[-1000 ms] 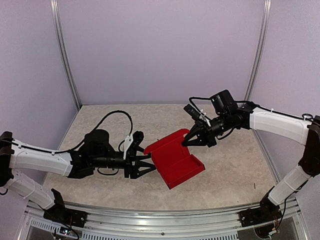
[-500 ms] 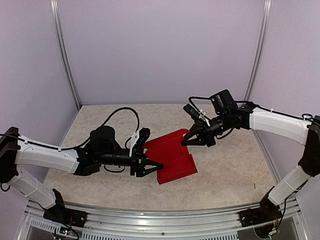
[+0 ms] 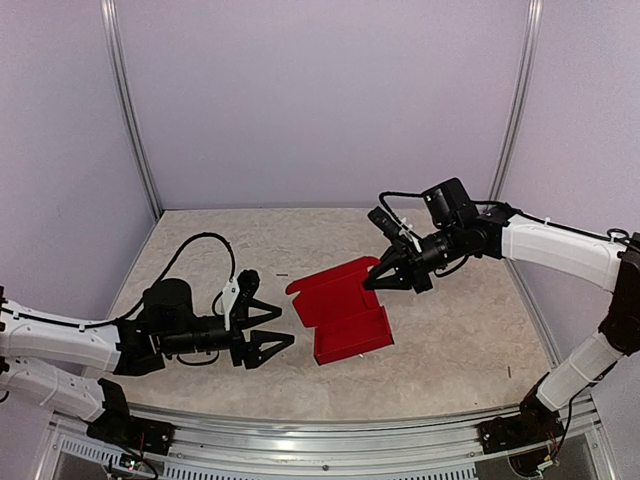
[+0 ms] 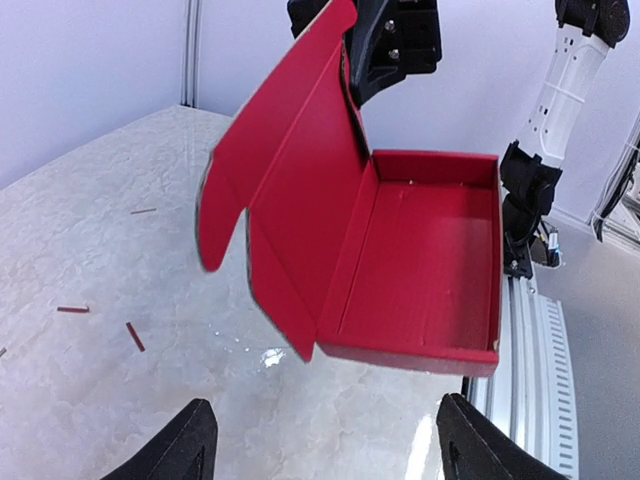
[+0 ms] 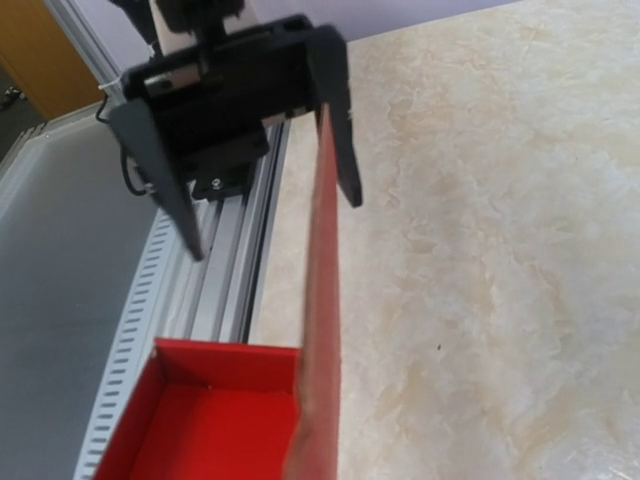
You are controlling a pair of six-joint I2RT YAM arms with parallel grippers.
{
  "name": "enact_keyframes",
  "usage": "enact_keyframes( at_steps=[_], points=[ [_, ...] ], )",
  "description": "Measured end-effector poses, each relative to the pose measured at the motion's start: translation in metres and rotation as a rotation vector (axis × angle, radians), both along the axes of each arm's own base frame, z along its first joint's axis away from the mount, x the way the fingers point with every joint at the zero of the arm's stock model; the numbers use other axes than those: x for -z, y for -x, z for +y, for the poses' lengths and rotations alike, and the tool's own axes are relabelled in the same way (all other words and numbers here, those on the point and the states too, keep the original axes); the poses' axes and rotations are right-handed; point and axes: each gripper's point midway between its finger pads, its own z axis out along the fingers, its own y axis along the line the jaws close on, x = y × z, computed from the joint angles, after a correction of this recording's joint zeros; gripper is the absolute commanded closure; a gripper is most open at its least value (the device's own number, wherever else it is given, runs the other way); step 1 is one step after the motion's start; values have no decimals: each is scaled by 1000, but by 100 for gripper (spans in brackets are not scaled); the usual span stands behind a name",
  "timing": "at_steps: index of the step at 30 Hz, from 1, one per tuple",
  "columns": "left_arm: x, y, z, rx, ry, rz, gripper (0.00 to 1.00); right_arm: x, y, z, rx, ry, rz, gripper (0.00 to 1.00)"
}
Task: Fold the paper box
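I see a marbled beige table point(image 3: 200, 250) closed in by pale lilac walls point(image 3: 320, 100), with metal uprights point(image 3: 130, 110) in the back corners and an aluminium rail point(image 3: 300, 440) along the near edge. The paper box point(image 3: 345, 320) is bright red card. Its shallow tray shows only its own red floor, and its notched lid is tilted up. My right gripper point(image 3: 372, 283) is pinched on the lid's top edge, with the tray below it. My left gripper point(image 3: 285, 326) has its fingers spread, and the box is just ahead of them, not touching.
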Motion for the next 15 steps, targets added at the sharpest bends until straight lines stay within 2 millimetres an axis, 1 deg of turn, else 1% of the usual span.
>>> enact_keyframes(
  at_steps=[2, 3, 6, 8, 11, 15],
  points=[
    [9, 0, 10, -15, -8, 14, 35, 2, 1, -1, -4, 0, 8, 100],
    [12, -3, 14, -29, -10, 20, 38, 2, 2, -1, -5, 0, 11, 100],
    [11, -19, 25, -88, 1, 31, 44, 4, 5, -1, -15, -3, 24, 100],
    [11, -27, 29, -116, 3, 34, 45, 3, 6, -1, -20, -7, 27, 100],
    [13, -37, 25, -125, -3, 42, 46, 2, 7, -1, -26, -12, 31, 100],
    [14, -40, 8, -74, -5, 53, 46, 2, 8, -1, -30, -16, 34, 100]
  ],
)
